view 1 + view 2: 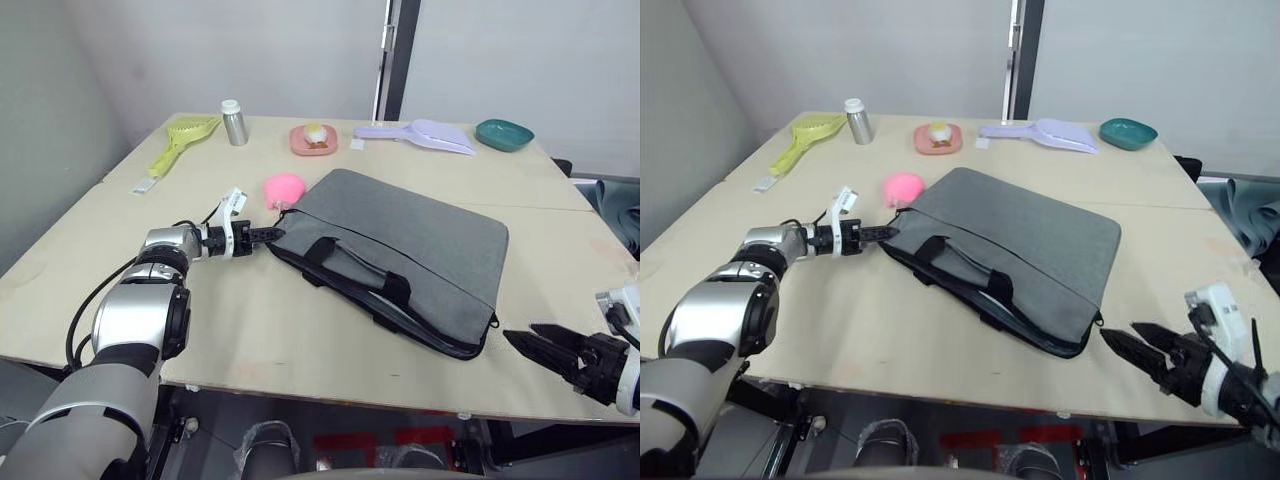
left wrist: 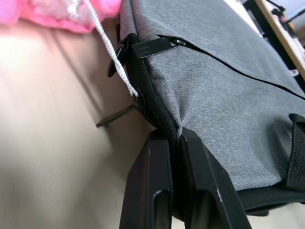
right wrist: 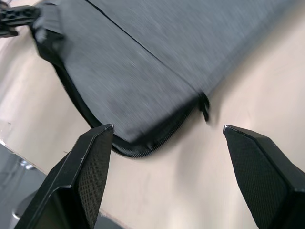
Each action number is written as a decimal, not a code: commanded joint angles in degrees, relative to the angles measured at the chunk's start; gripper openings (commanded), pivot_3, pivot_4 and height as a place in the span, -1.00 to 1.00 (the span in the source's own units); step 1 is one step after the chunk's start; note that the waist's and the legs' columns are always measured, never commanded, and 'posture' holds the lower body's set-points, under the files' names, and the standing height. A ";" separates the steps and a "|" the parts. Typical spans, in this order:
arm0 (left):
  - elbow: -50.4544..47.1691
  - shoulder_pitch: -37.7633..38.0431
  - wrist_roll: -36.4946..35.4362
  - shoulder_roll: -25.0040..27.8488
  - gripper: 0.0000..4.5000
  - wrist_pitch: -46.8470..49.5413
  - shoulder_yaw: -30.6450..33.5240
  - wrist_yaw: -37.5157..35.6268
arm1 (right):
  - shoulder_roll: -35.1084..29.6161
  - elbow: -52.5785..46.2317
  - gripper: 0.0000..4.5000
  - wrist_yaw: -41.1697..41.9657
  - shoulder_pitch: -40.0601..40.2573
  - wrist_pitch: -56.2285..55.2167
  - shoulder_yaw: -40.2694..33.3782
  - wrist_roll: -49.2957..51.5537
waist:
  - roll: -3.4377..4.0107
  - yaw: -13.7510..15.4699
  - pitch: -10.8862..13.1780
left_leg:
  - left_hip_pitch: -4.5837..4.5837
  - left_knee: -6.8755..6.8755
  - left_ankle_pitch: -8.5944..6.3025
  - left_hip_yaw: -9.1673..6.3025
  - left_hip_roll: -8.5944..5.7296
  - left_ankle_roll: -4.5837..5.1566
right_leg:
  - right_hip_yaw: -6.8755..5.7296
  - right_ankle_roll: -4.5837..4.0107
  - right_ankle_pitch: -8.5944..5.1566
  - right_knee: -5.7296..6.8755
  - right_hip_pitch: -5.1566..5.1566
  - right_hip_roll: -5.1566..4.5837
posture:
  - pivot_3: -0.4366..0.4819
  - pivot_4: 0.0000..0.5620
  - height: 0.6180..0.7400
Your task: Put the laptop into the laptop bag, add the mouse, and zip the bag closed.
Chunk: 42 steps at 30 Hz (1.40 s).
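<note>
**Inspector:** Where does the laptop bag (image 1: 400, 250) lie?

**Assistant:** Flat on the wooden table (image 1: 250, 330), set at an angle, its black strap handles (image 1: 355, 270) on the side toward the robot. The black zipper (image 2: 157, 46) runs along the top face near that edge.

**Inspector:** And relative to the jaws?

**Assistant:** The left gripper (image 1: 272, 234) is at the bag's left-hand corner. In the left wrist view its two black fingers (image 2: 147, 191) stand close together and pinch the black edge trim at that corner. The right gripper (image 1: 540, 345) hovers just off the bag's near right corner, apart from it; its jaws stand wide apart with nothing between them, and in the right wrist view that corner lies ahead of the gap.

**Inspector:** Anything at the zipper?

**Assistant:** A white cord (image 2: 112, 52) hangs past the zipper pull, next to the left fingers.

**Inspector:** Surroundings?

**Assistant:** A soft pink blob (image 1: 284, 187) sits just beside the bag's far left corner. Along the far edge of the table: a yellow-green scoop (image 1: 180, 140), a silver bottle (image 1: 234, 123), a pink dish (image 1: 313, 139), a lilac dustpan (image 1: 420, 132) and a teal bowl (image 1: 503, 133).
</note>
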 commanded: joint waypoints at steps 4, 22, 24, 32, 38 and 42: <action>-6.17 2.46 -1.15 3.09 -0.98 2.07 0.65 -8.12 | 4.45 10.40 0.72 -4.39 -4.74 2.28 3.06 8.40 | 0.07 -0.70 0.04 | 0.00 -0.11 0.00 0.05 -0.01 0.00 | -0.09 0.00 0.00 -0.14 0.00 0.00 | -0.05 -0.47 1.00; -29.19 14.20 -5.86 6.46 -1.00 13.92 0.91 -10.53 | 0.37 21.06 -0.25 -3.41 -17.90 -2.44 18.57 -1.23 | -0.02 -1.73 -0.02 | 0.17 -0.08 0.01 0.03 0.03 -0.01 | -0.08 -0.02 0.02 -0.10 0.28 -0.04 | -0.05 -0.47 1.00; -33.28 16.10 -7.19 6.87 -1.00 16.03 1.30 -9.65 | -0.34 21.34 -0.57 -2.78 -18.49 -2.52 18.67 -1.23 | -0.02 -1.82 -0.01 | 0.15 -0.09 0.01 0.01 0.04 -0.01 | -0.10 -0.03 0.02 -0.12 0.21 -0.02 | -0.05 -0.47 1.00; -63.81 33.82 -19.01 13.92 -1.00 30.96 10.85 -4.28 | -7.47 20.75 -0.97 3.53 -35.95 -2.01 34.16 -8.08 | 0.11 -3.89 0.09 | 0.12 -0.12 0.02 0.17 0.21 -0.05 | -0.03 -0.04 0.04 -0.03 -0.03 0.22 | -0.05 -0.47 1.00; -75.98 45.19 -25.03 18.71 -1.00 35.50 16.50 -2.34 | -9.44 25.19 -0.97 10.21 -46.29 -4.13 42.66 -14.84 | 0.16 -3.15 0.13 | 0.01 -0.32 0.00 0.16 0.16 -0.08 | -0.09 -0.19 -0.07 -0.23 -0.11 0.40 | -0.05 -0.47 1.00; -78.90 48.97 -26.55 17.95 -1.00 35.59 15.82 -0.24 | -10.85 29.41 -0.97 14.72 -48.80 -7.81 45.67 -20.02 | 0.15 -1.89 0.14 | -0.16 -0.30 0.00 0.10 0.10 -0.02 | -0.15 -0.19 -0.07 -0.30 -0.11 0.32 | -0.05 -0.47 1.00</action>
